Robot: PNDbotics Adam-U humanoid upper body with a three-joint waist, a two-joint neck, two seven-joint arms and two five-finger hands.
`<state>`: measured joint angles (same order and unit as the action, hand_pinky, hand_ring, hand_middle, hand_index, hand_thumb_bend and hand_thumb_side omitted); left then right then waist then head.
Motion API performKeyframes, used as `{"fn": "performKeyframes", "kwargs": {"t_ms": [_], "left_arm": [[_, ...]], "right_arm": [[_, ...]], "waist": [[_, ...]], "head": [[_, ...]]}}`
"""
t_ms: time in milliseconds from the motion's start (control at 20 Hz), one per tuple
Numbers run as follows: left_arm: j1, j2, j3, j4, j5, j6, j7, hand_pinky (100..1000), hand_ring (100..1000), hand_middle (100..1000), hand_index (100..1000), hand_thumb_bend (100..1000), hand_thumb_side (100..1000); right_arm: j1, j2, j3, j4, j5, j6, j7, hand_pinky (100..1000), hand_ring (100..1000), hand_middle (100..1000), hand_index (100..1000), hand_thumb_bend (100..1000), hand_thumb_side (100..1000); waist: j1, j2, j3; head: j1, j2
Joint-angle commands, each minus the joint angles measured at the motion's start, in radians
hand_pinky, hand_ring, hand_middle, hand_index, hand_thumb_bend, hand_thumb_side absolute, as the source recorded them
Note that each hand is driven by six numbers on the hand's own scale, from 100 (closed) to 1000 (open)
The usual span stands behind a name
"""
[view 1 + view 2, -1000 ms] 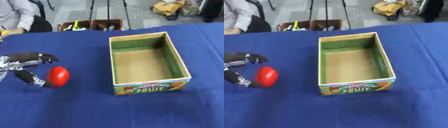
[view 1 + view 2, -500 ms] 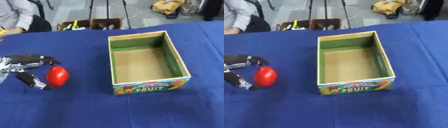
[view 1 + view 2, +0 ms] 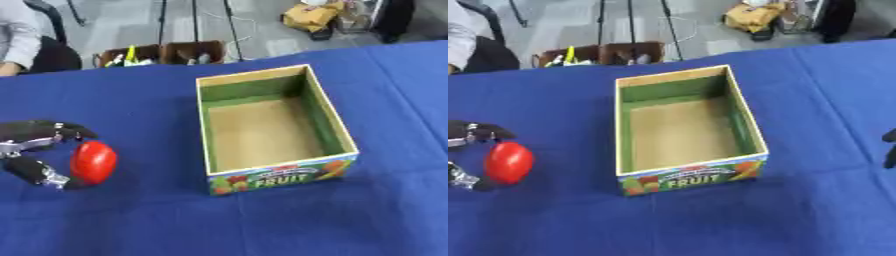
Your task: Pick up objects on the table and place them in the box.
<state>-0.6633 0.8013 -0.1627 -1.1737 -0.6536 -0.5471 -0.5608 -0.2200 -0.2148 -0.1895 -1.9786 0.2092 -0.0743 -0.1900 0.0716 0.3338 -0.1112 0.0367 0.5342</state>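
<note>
A red rounded fruit (image 3: 93,162) lies on the blue tablecloth (image 3: 350,220) at the left. My left hand (image 3: 42,132) is round it, fingers curved over its top and thumb (image 3: 35,172) under its lower side. To the right stands an open cardboard box (image 3: 280,177), green inside, with "FRUIT" printed on its front and a bare brown floor. A dark bit of my right hand (image 3: 890,146) shows at the right edge of the right eye view, about level with the box's front.
Beyond the table's far edge stands a brown crate (image 3: 162,52) with small items in it, and a yellow bag (image 3: 311,12) lies on the floor. A seated person (image 3: 17,40) is at the far left corner.
The whole picture has shifted a little to the left. My left hand's fingers are still round the red fruit, which stays on the cloth.
</note>
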Motion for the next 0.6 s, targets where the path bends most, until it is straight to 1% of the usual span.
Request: {"fn": "performKeyframes", "kwargs": {"t_ms": [50,200,500,600], "left_arm": [[-0.018,0.032,0.002,-0.001,0.014,-0.346,-0.346,773,863,925,1000,750,875],[-0.019,0.032,0.0,0.004,-0.004,-0.35,-0.346,775,868,940,1000,738,829],[-0.033,0.024,0.001,0.007,-0.038,-0.359,-0.346,769,864,942,1000,660,749],[-0.038,0.021,-0.003,0.006,-0.041,-0.36,-0.346,763,859,941,1000,647,743]], "right_arm": [[-0.008,-0.015,0.001,-0.021,0.002,-0.002,0.002,204,100,217,400,100,746],[-0.009,-0.015,0.001,-0.021,0.0,-0.002,0.002,204,100,217,400,100,746],[-0.011,-0.015,0.003,-0.021,-0.004,-0.002,0.006,204,100,216,399,100,745],[-0.012,-0.015,0.003,-0.021,-0.005,-0.002,0.006,204,100,215,399,100,744]], "waist": [[0.0,-0.016,-0.001],[-0.001,-0.015,-0.002],[-0.001,-0.013,-0.004],[-0.001,-0.011,-0.005]], "head": [[-0.014,-0.014],[-0.014,-0.014],[-0.011,-0.016],[-0.009,-0.018]]}}
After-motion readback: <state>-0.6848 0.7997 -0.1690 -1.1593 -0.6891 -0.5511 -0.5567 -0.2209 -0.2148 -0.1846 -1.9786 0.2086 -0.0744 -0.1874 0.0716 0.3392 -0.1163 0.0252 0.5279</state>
